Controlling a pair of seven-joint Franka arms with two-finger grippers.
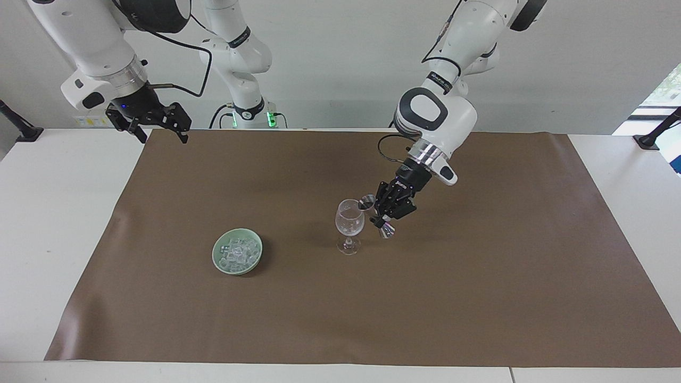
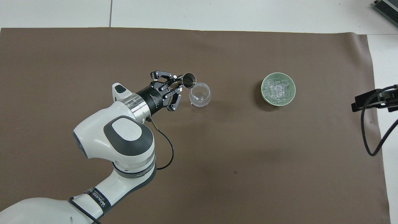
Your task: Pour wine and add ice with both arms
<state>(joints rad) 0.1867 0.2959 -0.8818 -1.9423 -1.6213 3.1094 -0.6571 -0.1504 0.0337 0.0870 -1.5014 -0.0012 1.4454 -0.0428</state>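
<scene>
Facing view: a small steel double-cone jigger is clamped, tilted, by the left gripper at the rim of the clear stemmed glass; the right gripper is parked, fingers spread, over the brown mat's corner.

Overhead view: the heap of clear ice cubes is held in a pale green bowl, with bare mat all around.

White table carries a brown mat, glass, bowl.

No legible text anywhere (only tiny, unreadable white lettering on the left arm band)
</scene>
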